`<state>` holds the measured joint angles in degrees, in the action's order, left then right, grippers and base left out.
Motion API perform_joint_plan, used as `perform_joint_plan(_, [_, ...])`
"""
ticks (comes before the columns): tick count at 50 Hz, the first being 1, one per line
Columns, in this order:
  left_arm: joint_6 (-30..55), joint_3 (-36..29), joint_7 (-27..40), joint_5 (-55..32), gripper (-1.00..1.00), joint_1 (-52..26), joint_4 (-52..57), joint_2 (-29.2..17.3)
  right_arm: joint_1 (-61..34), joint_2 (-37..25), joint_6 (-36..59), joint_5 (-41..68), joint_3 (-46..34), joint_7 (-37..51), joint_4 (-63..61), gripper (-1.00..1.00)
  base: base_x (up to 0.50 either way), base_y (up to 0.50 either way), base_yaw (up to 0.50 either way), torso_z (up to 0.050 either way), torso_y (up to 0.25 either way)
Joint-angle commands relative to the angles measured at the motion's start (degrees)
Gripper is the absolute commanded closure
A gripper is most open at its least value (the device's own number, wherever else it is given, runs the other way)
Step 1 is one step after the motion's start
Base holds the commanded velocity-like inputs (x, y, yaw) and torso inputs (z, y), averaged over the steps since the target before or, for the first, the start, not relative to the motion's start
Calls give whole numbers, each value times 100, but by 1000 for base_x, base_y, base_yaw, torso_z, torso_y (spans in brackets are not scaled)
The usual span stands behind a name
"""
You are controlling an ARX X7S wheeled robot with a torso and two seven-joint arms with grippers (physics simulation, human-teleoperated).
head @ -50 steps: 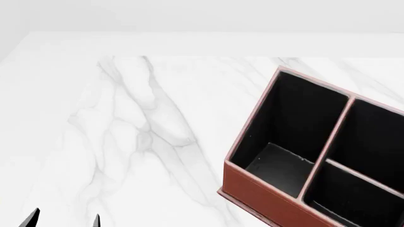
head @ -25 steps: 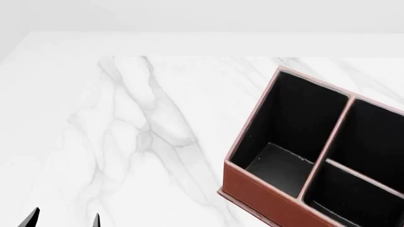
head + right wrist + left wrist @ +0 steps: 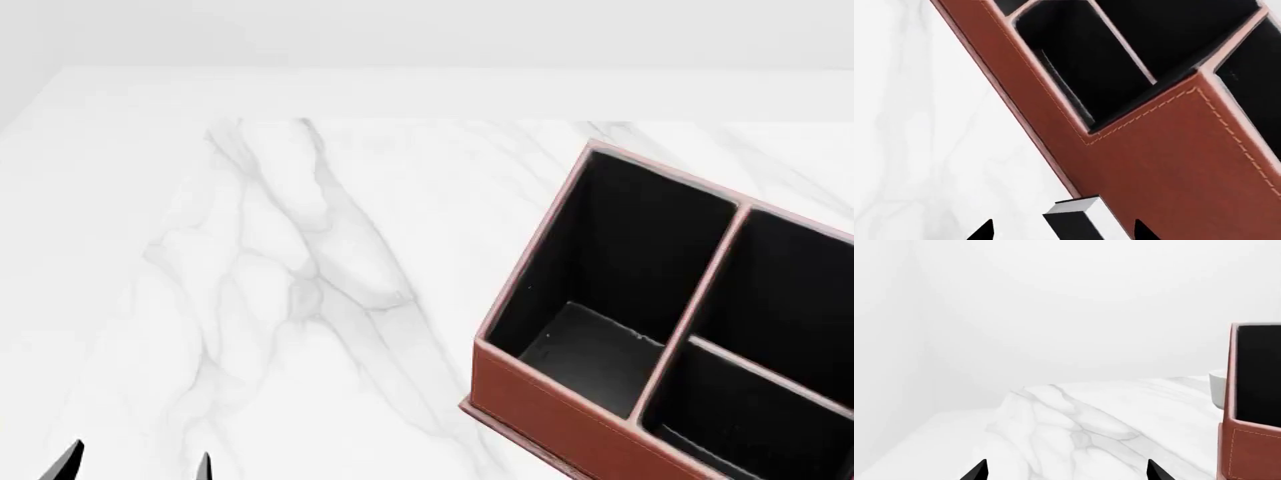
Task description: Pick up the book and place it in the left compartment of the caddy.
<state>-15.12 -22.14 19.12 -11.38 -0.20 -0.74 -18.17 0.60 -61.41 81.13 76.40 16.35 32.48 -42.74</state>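
The book, small and black with white page edges, lies on the marble beside the caddy's reddish-brown outer wall. My right gripper is open and straddles the book, with a gap showing on each side of it. The head view shows the caddy at the right, its long left compartment black-lined under a pinkish rim. There the book and the right gripper are out of view. My left gripper is open with nothing between its tips, low at the left, well away from the caddy.
The white marble table stretches left of and behind the caddy to a far edge. A white rounded vessel peeks out behind the caddy in the left wrist view. Two shorter slots lie right of the long compartment.
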Motion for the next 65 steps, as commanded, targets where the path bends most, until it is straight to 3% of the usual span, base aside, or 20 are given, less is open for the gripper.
perform_joint_plan(1, [9, -17, 28, 6, -100, 9, 18, -12, -248, -388, -61, -133, -368, -431, 161, -100, 0, 0, 0, 0, 0])
perform_joint_plan(15, [17, -33, 45, -11, -100, -10, 14, -20, -1336, -461, -148, -964, -1912, -1193, 620, -100, 0, 0, 0, 0, 0])
perform_joint_plan(25, [-3, -38, 47, -28, -100, -34, -30, -24, -1488, -460, -290, -1405, -2486, -1491, 846, -100, 0, 0, 0, 0, 0])
perform_joint_plan(42, [10, -58, 74, -35, -100, -45, -23, -42, -899, -732, -667, -1527, -2508, -1708, 1016, -100, 0, 0, 0, 0, 0])
perform_joint_plan(65, [-11, -104, 103, -10, -100, -43, -43, -60, 315, -1309, -988, -1001, -1475, -1470, 811, -100, 0, 0, 0, 0, 0])
